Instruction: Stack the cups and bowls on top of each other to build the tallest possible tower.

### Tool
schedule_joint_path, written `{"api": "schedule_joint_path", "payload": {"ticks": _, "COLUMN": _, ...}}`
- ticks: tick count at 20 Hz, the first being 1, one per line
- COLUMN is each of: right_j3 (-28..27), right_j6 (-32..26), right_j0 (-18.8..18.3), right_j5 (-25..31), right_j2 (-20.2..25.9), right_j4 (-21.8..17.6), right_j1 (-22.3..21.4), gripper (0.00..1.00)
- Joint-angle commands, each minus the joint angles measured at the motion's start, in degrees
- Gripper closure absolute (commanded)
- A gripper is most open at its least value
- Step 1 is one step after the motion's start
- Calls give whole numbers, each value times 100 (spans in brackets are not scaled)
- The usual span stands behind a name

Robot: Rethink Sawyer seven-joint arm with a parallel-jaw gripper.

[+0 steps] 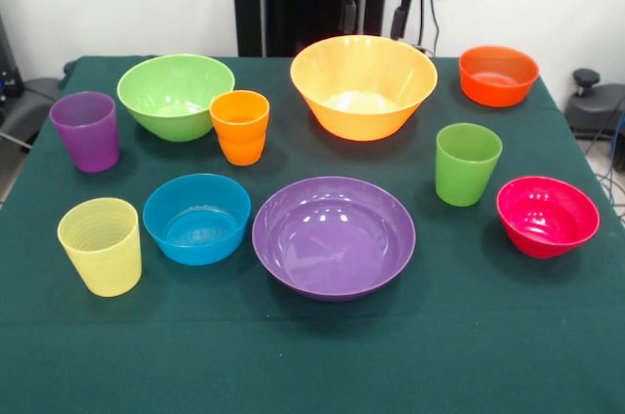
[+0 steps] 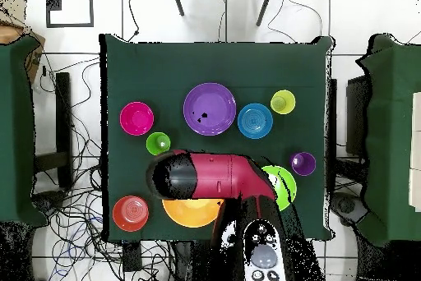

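All cups and bowls stand apart on the green cloth, none on another. The large orange-yellow bowl [image 1: 363,87] [image 2: 191,213] is at the back, with the wide purple bowl [image 1: 334,235] [image 2: 210,108] in front. Also there are a light green bowl [image 1: 176,95], blue bowl [image 1: 197,218], pink-red bowl [image 1: 547,216] and orange-red bowl [image 1: 498,74]. The cups are purple [image 1: 86,130], orange [image 1: 239,126], pale yellow [image 1: 101,245] and green [image 1: 467,163]. My gripper [image 1: 375,31] hangs open well above the orange-yellow bowl's near rim, holding nothing. From overhead the arm [image 2: 205,177] hides the gripper.
The table [image 1: 312,365] is covered in dark green cloth, with its edges near the outer bowls. Cables [image 2: 78,212] lie on the floor beside it. Other green-covered tables [image 2: 16,130] stand at both sides in the overhead view.
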Motion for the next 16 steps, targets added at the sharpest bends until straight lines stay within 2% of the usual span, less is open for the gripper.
{"api": "schedule_joint_path", "payload": {"ticks": 1, "right_j3": -293, "right_j6": 95, "right_j0": -61, "right_j5": 138, "right_j2": 461, "right_j4": -144, "right_j1": 577, "gripper": 0}}
{"api": "schedule_joint_path", "payload": {"ticks": 16, "right_j3": -595, "right_j6": 244, "right_j0": 37, "right_j5": -254, "right_j2": 368, "right_j4": -235, "right_j1": 1053, "gripper": 0}}
